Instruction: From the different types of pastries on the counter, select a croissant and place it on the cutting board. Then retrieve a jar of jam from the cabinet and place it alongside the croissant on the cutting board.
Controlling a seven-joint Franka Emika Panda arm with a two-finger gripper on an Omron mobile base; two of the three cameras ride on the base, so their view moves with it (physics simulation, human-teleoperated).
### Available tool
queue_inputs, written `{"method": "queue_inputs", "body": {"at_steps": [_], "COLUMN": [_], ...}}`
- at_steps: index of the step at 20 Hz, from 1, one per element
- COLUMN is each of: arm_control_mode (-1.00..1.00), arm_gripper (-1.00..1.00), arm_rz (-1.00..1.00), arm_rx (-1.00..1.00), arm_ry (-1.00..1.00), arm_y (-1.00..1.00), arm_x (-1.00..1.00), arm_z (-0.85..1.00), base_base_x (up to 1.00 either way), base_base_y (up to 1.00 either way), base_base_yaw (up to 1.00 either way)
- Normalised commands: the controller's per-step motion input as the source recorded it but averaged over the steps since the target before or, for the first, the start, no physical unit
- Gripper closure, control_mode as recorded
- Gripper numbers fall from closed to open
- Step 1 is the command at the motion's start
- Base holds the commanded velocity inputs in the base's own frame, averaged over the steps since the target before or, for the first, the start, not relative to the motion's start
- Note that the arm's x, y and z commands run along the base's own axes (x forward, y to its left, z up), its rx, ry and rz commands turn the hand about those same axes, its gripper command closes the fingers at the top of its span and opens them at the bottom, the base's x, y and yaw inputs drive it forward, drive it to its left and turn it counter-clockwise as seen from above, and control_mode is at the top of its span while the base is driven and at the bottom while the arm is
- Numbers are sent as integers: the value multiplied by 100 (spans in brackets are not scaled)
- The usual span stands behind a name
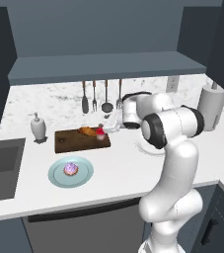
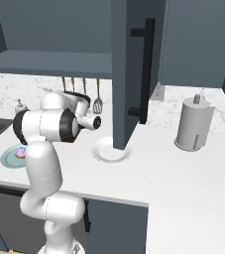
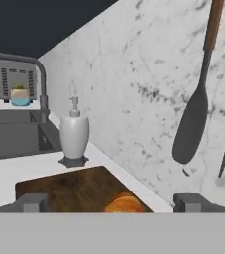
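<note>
The dark brown cutting board [image 1: 74, 142] [image 3: 67, 188] lies on the white counter [image 1: 118, 173]. On it rests the golden croissant [image 1: 87, 131] [image 3: 125, 203]. The small red jar of jam [image 1: 99, 133] stands upright on the board's right end, just right of the croissant. My gripper [image 1: 105, 129] [image 3: 111, 202] hovers close beside the jar, open, its fingertips [image 3: 32, 202] spread wide with nothing held. The frosted round pastry [image 1: 71, 169] [image 2: 21, 152] sits on the light blue plate [image 1: 54, 175]. Above hangs the blue-grey cabinet [image 1: 108, 66].
A white soap dispenser [image 1: 38, 127] [image 3: 74, 134] stands left of the board, by the sink [image 1: 0, 163]. Utensils [image 1: 101, 96] [image 3: 193, 119] hang on the wall behind. A white plate [image 2: 111, 149] lies right of the arm, under an open cabinet door [image 2: 129, 74]. A paper towel roll [image 1: 212, 106] stands far right.
</note>
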Motion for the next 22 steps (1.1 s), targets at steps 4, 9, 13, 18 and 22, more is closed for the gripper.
{"method": "queue_inputs", "body": {"at_steps": [4,9,13,18,22], "arm_control_mode": [-100,-100,-100,-100,-100], "arm_gripper": [-100,-100,-100,-100,-100], "arm_rz": [-3,-1,-1,0,0], "arm_rx": [45,41,26,0,0], "arm_ry": [-13,-7,-3,0,5], "arm_y": [-70,-79,-46,0,-30], "arm_x": [-9,0,0,0,1], "arm_z": [2,0,0,0,0], "base_base_x": [0,0,0,0,0], "base_base_y": [0,0,0,0,0], "base_base_yaw": [0,0,0,0,0]}}
